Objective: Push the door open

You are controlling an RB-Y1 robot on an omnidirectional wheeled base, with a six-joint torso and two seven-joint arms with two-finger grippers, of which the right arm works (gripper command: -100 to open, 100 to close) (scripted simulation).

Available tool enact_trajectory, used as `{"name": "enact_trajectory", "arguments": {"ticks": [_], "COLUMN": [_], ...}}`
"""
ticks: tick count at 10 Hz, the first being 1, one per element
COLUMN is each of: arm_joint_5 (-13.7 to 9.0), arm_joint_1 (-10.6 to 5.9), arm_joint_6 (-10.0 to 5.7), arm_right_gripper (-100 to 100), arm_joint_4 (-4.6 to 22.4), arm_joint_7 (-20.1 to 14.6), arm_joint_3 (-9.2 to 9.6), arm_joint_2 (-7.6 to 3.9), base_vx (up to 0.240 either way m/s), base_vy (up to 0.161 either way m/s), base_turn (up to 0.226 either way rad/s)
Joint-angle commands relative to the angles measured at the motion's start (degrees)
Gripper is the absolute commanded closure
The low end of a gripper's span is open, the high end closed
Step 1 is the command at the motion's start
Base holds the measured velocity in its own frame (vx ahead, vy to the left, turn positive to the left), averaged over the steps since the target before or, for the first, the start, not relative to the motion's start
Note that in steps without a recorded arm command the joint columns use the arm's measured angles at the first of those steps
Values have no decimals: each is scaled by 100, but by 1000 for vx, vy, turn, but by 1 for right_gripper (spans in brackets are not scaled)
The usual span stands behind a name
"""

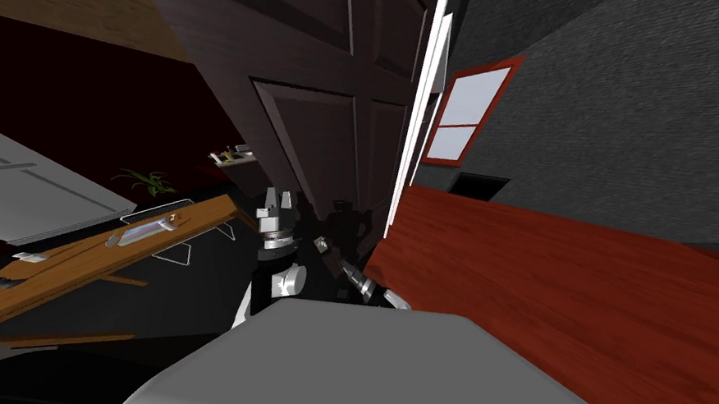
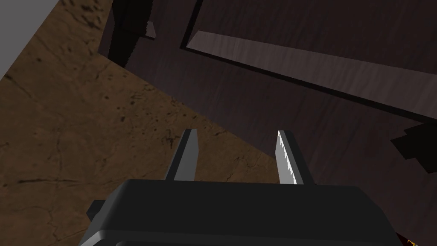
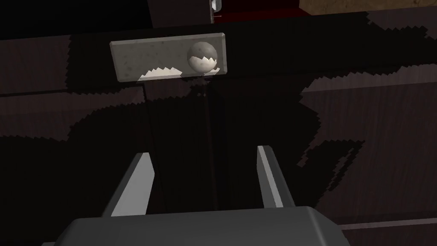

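Half-shadowed door knob [image 3: 202, 57] beyond right gripper [image 3: 202, 150]

Left pincer [image 2: 235, 133]: dark box, grey blade fingers.

"What sort of place is this?"

"A home, I'd say. There's a dark panelled door [image 1: 318, 133] set in a white frame [image 1: 424, 115], with a round knob [image 3: 202, 57] on a speckled grey plate [image 3: 162, 57]."

"Anything else domestic?"

"A red-framed window [image 1: 469, 115] in a grey wall [image 1: 626, 79]. A long wooden tabletop [image 1: 67, 269] carries a few small things, and a leafy green plant [image 1: 146, 181] stands beyond it. Red wood boards [image 1: 571, 274] lie beside the door."
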Motion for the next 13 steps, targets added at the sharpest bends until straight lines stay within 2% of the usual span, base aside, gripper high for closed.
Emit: {"name": "enact_trajectory", "arguments": {"ticks": [1, 6, 7, 9, 11, 13], "arm_joint_5": [-39, -143, -127, -127, -125, -123], "arm_joint_1": [10, 21, 48, 30, 11, -14], "arm_joint_6": [56, 167, 141, 148, 147, 146], "arm_right_gripper": [-100, -100, -100, -100, -100, -100], "arm_joint_4": [59, 211, 190, 226, 261, 308], "arm_joint_7": [98, 299, 290, 320, 337, 360], "arm_joint_3": [-213, -751, -684, -732, -766, -812], "arm_joint_2": [96, 331, 307, 282, 289, 344], "base_vx": [-79, -75, -19, 96, 140, 146], "base_vy": [191, 163, 56, 104, 138, 184], "base_turn": [-110, -89, -16, 27, 25, 28]}}
